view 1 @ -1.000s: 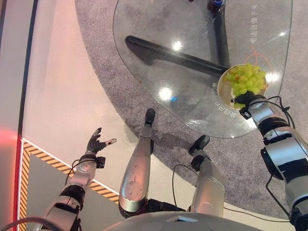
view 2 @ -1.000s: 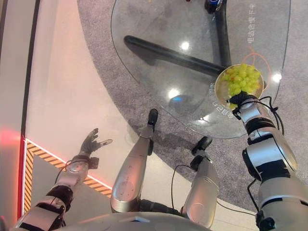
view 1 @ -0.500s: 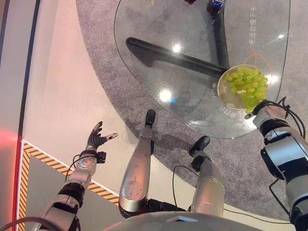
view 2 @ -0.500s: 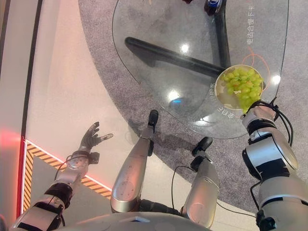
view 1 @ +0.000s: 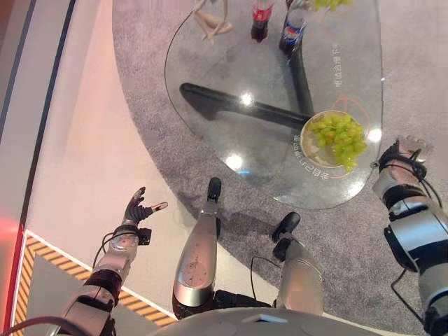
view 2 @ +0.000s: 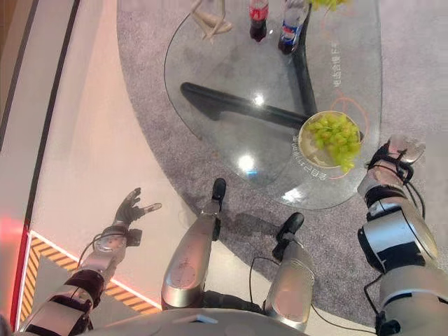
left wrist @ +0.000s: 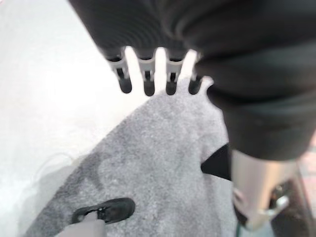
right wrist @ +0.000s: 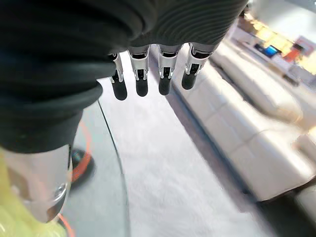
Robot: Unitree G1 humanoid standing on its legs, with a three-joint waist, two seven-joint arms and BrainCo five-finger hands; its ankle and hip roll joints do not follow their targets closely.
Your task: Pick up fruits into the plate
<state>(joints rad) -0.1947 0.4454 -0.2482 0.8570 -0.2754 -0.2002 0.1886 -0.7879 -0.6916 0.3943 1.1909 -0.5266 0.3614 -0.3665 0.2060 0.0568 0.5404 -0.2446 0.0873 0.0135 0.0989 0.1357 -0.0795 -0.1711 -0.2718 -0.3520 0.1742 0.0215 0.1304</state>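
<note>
**Grapes on the plate, right hand off the surface's edge**

The right hand sits at the right side of the left eye view, just off the rim of the glass surface, over the grey carpet. Its forearm rises from the lower right corner and the hand points up the frame. In the right wrist view its fingers hang straight in an even row and hold nothing; the thumb lies apart from them, low in that view.

The bunch of green grapes lies in the round plate, right of centre in the frame, near the surface's right edge. The bunch runs lengthwise from the plate's upper left down to its lower right, where a few grapes spill over the rim toward the right hand. Hand and grapes are near each other but apart.

The left hand is at the lower left, raised over the pale floor, well away from the surface, with fingers spread and relaxed.

At the top of the frame, on the far side of the surface, stand two bottles, with more green grapes at the top edge.
</note>
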